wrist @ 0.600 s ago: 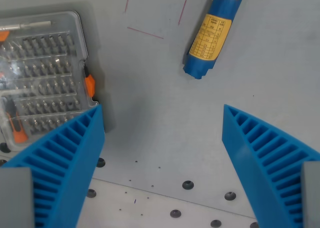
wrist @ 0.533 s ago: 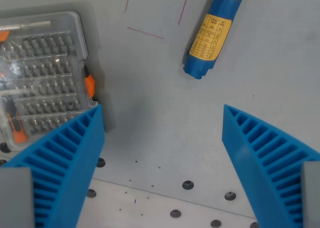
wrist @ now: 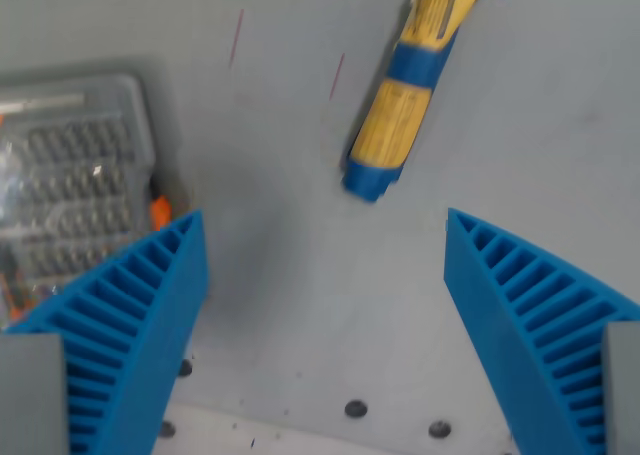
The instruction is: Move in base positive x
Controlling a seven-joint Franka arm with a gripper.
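A robotics lab or workshop bench, seen from a camera mounted on the arm.

A plain grey tabletop (wrist: 300,275) fills the view, with a row of small round mounting holes (wrist: 355,409) along its edge at 6 o'clock and thin red pen marks (wrist: 337,76) toward 12 o'clock. At 9 o'clock lies a clear plastic case of screwdriver bits (wrist: 75,190) with an orange latch, workshop kit rather than household goods. A blue roll with a yellow printed label (wrist: 405,100) lies toward 1 o'clock.
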